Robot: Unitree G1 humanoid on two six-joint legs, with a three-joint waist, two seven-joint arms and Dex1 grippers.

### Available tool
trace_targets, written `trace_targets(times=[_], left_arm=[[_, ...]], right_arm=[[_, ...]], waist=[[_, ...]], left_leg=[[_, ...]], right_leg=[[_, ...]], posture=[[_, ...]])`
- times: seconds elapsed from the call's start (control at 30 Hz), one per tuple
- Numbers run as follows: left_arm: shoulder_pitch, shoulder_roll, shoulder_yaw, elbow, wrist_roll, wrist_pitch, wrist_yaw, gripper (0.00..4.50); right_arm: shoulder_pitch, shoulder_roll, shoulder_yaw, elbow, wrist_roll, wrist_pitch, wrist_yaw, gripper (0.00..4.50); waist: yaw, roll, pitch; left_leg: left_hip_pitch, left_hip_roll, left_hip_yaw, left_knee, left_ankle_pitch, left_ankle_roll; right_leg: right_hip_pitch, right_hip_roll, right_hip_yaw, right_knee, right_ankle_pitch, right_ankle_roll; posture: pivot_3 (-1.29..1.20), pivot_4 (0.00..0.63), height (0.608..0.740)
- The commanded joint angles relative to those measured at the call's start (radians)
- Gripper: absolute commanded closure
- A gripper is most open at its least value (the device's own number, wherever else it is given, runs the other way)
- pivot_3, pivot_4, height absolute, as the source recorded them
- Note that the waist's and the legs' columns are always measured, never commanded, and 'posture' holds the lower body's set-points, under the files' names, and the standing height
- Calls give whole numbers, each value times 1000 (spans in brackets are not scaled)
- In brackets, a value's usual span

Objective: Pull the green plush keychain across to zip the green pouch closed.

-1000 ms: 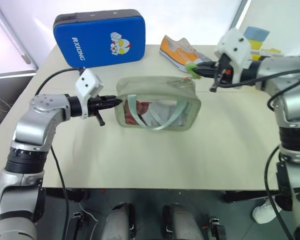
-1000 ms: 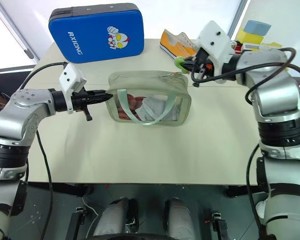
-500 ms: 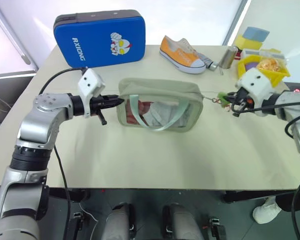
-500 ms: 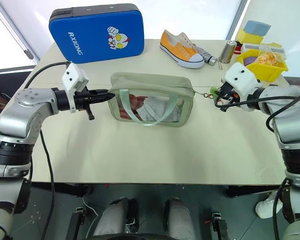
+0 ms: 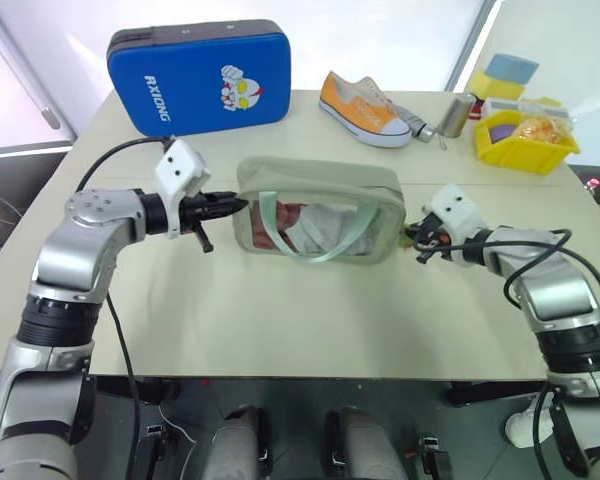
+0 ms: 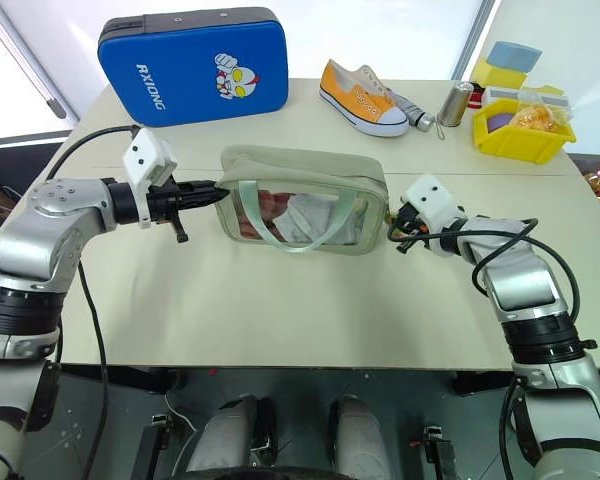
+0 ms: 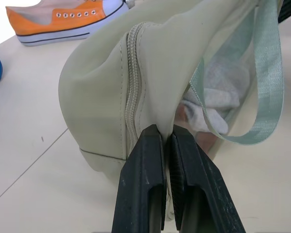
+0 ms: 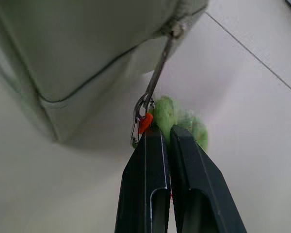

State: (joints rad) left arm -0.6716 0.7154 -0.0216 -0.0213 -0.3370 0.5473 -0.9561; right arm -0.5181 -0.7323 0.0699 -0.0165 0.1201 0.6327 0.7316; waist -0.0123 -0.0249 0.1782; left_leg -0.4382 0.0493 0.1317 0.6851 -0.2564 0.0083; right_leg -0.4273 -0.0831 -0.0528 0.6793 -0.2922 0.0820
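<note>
Standing here: one green pouch (image 5: 318,208), one green plush keychain (image 8: 179,120)

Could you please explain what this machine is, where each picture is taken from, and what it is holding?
It is a humanoid robot with two arms, each ending in two black fingers. Two pictures come from cameras on its head, two from its wrists. On the table lie a green pouch, a blue case, an orange shoe and a yellow bin. The left gripper pinches the pouch's end; the right gripper is shut on the green plush keychain at the other end.
</note>
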Motion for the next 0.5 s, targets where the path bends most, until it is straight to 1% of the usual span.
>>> trace_targets(times=[0.03,0.17,0.33,0.37,0.4,0.43,0.5], left_arm=[[0,13,21,-24,-2,6,7,4500],[-5,5,17,-22,1,5,13,4500],[-1,8,11,-23,9,0,15,4500],[-1,7,13,-22,9,-3,16,4143],[-4,7,19,-19,5,-1,17,3731],[-7,8,24,-18,-2,5,16,3438],[-11,18,36,-11,-13,10,5,2489]], right_arm=[[18,-5,46,-51,-33,-55,20,4413],[10,3,68,-34,-62,-103,18,4413],[-57,6,4,19,-40,-125,9,4413],[-70,2,-14,25,-24,-117,18,3830],[-82,-11,-32,26,1,-107,45,3538],[-93,-24,-50,31,21,-99,67,3141],[-116,-70,-76,50,42,-104,122,2121]], waist=[[0,0,0],[0,0,0],[0,0,0],[0,0,0],[0,0,0],[0,0,0],[0,0,0]], left_leg=[[0,0,0,0,0,0],[0,0,0,0,0,0],[0,0,0,0,0,0],[0,0,0,0,0,0],[0,0,0,0,0,0],[0,0,0,0,0,0],[0,0,0,0,0,0]], right_leg=[[0,0,0,0,0,0],[0,0,0,0,0,0],[0,0,0,0,0,0],[0,0,0,0,0,0],[0,0,0,0,0,0],[0,0,0,0,0,0],[0,0,0,0,0,0]], posture=[[0,150,740],[0,150,740],[0,150,740],[0,150,740],[0,150,740],[0,150,740],[0,150,740]])
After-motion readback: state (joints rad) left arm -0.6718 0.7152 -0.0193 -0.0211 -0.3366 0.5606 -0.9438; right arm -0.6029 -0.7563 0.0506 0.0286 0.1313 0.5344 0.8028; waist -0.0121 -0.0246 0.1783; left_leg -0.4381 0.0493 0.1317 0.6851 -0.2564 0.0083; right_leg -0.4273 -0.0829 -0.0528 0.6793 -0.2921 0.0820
